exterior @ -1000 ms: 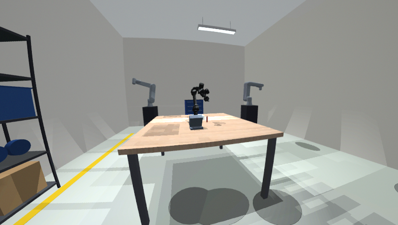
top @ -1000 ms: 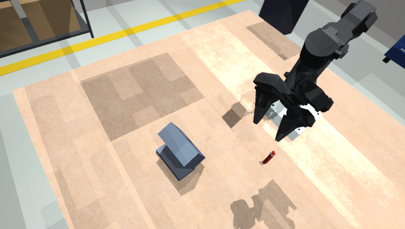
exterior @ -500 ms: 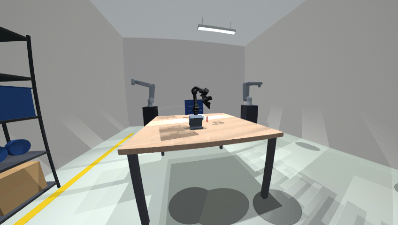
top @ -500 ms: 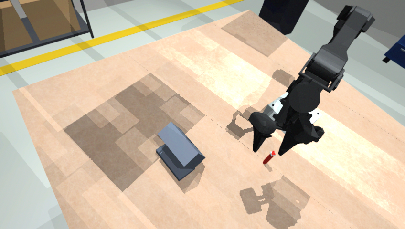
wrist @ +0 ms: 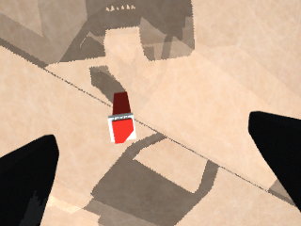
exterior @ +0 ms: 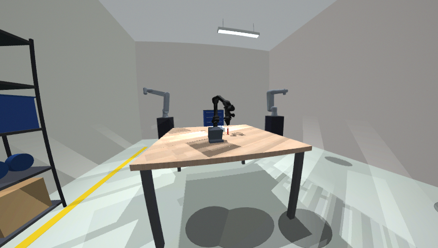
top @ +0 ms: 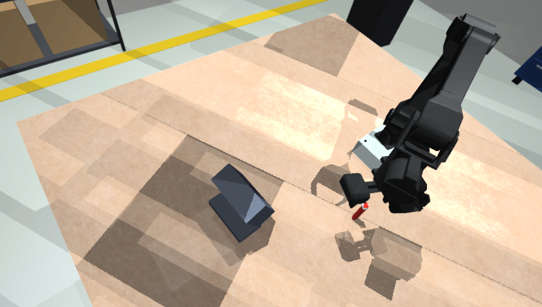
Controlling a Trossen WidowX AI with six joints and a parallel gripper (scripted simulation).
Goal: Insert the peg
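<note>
A slim red peg (top: 357, 213) (exterior: 227, 131) (wrist: 121, 104) stands upright on the table. Its bright red top is edged in white, and in the wrist view it looks angular with one cut corner. My gripper (wrist: 154, 132) (exterior: 228, 123) is open and empty, pointing down above the peg. In the wrist view the peg lies between the two black fingers, nearer the left one and a little beyond the tips' line. In the top view the wrist hides one of the fingers. The dark blue-grey sloped panel (top: 236, 194) (exterior: 215, 134) stands apart from the peg. Its hole is not visible.
The white base block (top: 369, 151) of my arm sits on the wooden table (top: 125, 102) (exterior: 261, 147), behind the wrist in the top view. Shelving (exterior: 35, 89) stands beyond the table's edge. Shadows of the arm fall around the peg.
</note>
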